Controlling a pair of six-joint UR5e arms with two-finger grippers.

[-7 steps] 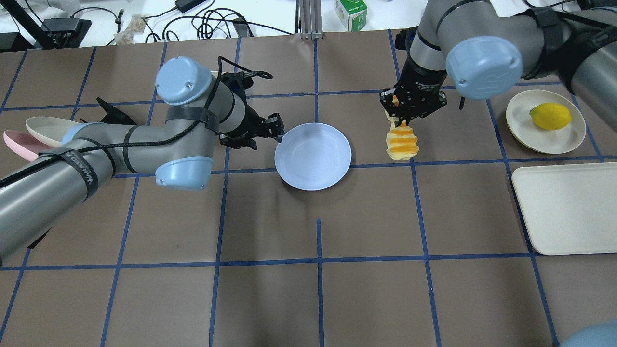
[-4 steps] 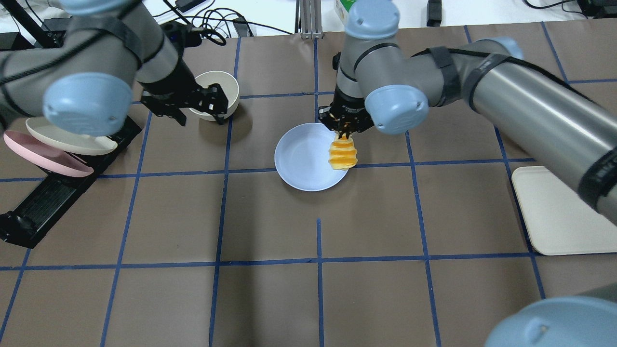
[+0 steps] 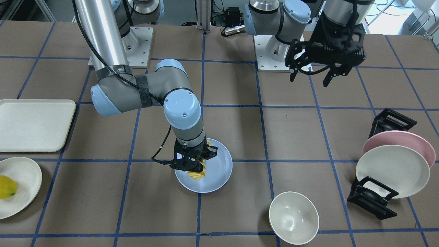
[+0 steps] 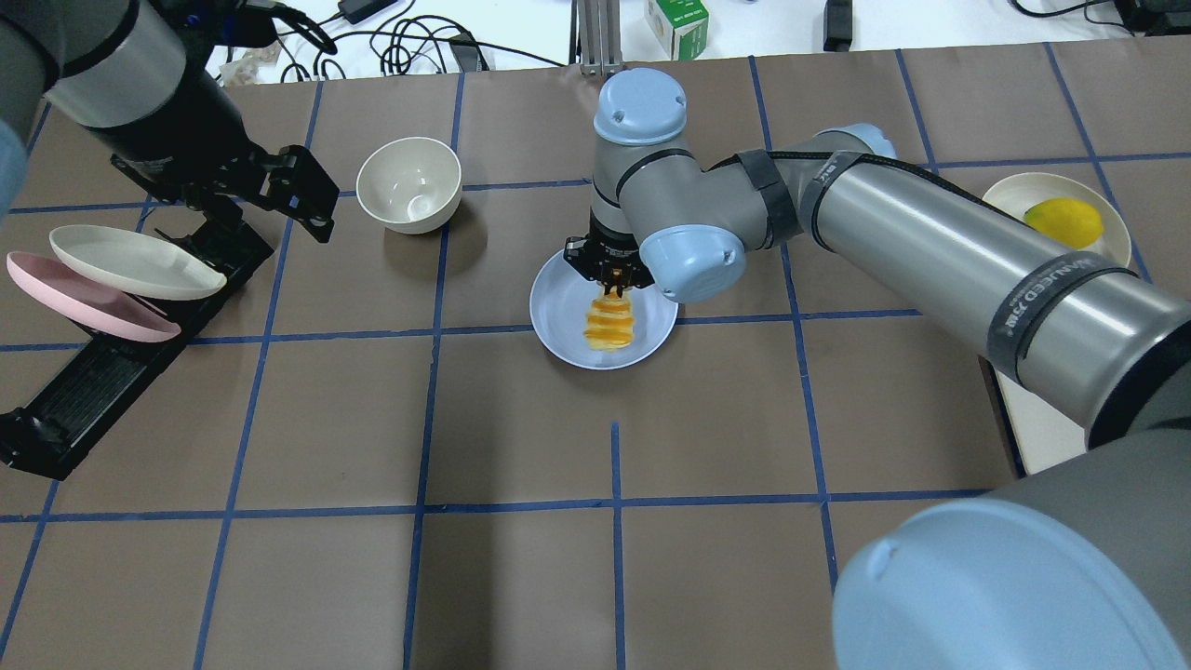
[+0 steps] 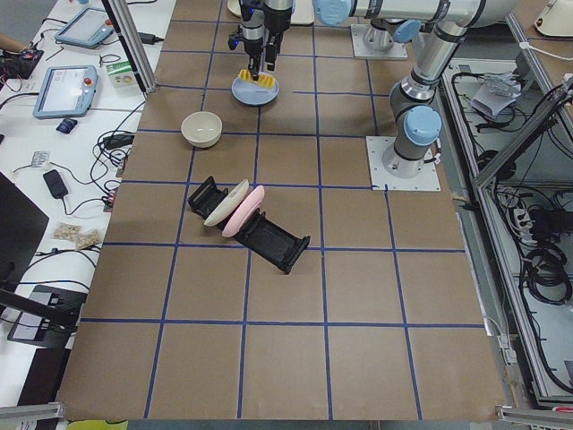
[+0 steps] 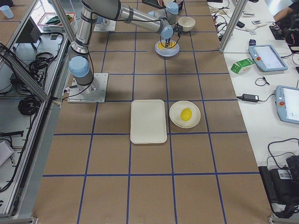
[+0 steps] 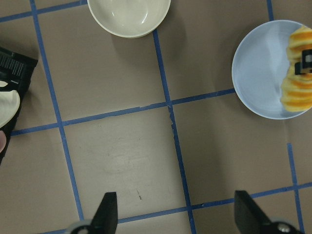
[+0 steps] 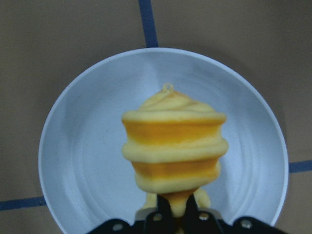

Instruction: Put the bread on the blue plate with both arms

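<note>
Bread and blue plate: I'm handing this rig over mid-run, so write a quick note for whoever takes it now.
Right claw: shut on the bread, holding it over the blue plate. I cannot tell whether the bread touches the plate.
Left claw: open, empty, off to the side of the plate.
Done: bread picked up and positioned over the plate.
Left: lower if needed, open the right claw, lift clear.
</note>
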